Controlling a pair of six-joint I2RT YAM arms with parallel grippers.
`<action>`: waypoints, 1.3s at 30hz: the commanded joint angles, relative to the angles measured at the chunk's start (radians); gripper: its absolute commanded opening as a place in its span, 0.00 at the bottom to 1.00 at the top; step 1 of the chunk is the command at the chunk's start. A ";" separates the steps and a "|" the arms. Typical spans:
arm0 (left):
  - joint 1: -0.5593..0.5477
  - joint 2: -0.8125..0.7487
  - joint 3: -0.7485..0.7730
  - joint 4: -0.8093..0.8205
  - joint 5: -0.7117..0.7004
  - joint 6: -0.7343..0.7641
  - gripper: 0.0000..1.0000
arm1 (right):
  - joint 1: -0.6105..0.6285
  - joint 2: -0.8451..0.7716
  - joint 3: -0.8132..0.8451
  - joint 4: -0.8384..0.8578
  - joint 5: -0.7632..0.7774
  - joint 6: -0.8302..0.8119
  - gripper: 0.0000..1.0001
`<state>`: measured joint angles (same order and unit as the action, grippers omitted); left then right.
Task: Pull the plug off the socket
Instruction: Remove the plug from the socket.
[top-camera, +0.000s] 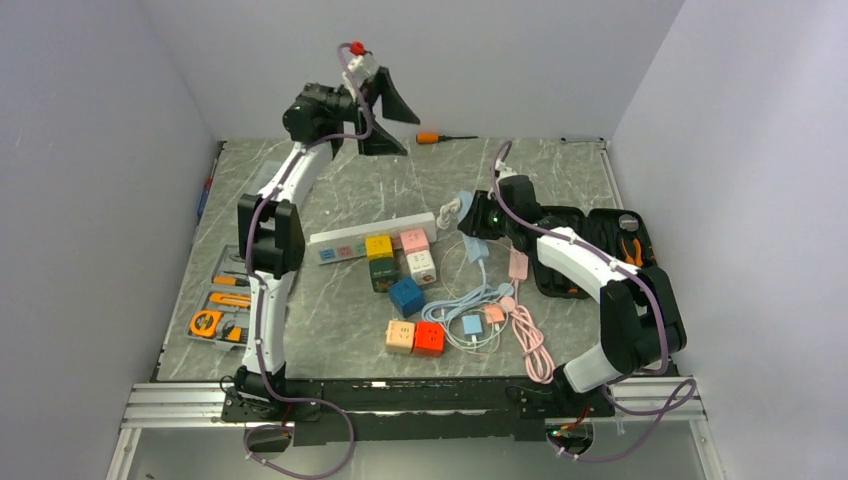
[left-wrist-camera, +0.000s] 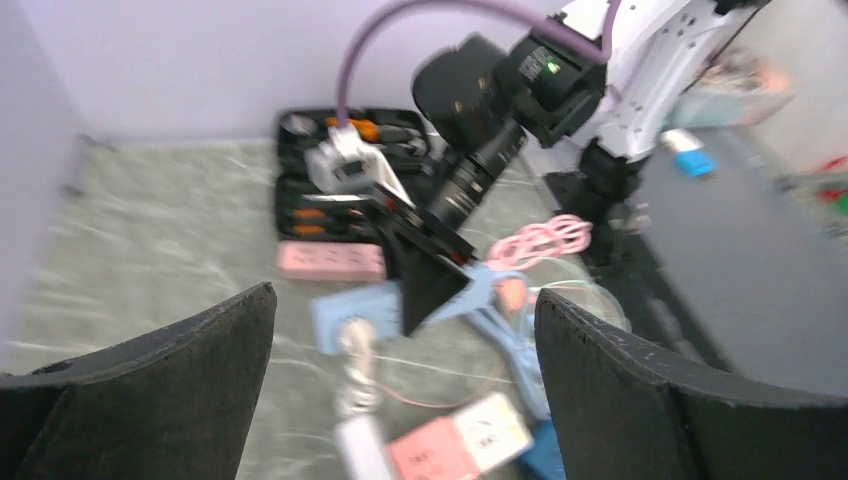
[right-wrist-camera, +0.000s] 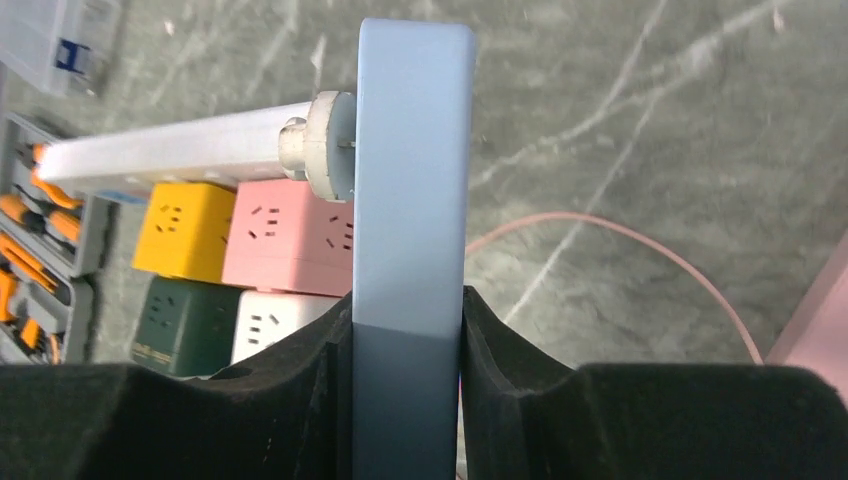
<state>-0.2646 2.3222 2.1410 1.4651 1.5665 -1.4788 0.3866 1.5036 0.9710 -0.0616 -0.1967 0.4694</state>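
My right gripper (top-camera: 478, 222) is shut on a light blue socket strip (right-wrist-camera: 412, 200), which stands on edge between its pads (right-wrist-camera: 500, 350). A white round plug (right-wrist-camera: 318, 160) sits in the strip's left face, with a thin gap and a prong showing. The plug lies at the right end of a long white power strip (right-wrist-camera: 170, 150). In the top view the plug (top-camera: 447, 208) is just left of the blue strip (top-camera: 464, 203). My left gripper (top-camera: 390, 115) is open and empty, raised high at the back. Its view shows the blue strip (left-wrist-camera: 350, 315) and the plug (left-wrist-camera: 357, 345) far below.
Coloured cube sockets (top-camera: 400, 265) lie below the white strip (top-camera: 370, 236). Coiled blue and pink cables (top-camera: 500, 315) and a pink strip (top-camera: 518, 263) lie centre right. A black tool case (top-camera: 610, 235) is at right, a grey tool tray (top-camera: 222, 305) at left, an orange screwdriver (top-camera: 432, 137) at back.
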 joint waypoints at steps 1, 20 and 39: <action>0.022 0.089 0.246 0.177 0.215 0.042 0.99 | 0.017 -0.077 0.000 0.135 -0.077 0.004 0.00; -0.015 -0.167 -0.061 -1.418 -1.218 2.274 0.99 | 0.025 -0.063 0.081 0.095 -0.088 -0.016 0.00; -0.135 -0.499 -0.319 -2.164 -0.984 1.946 0.99 | 0.039 -0.068 0.360 -0.256 0.159 -0.068 0.00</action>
<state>-0.3828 2.0842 2.1407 -0.7959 0.3668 0.4812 0.4244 1.5051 1.2453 -0.3710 -0.0746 0.4171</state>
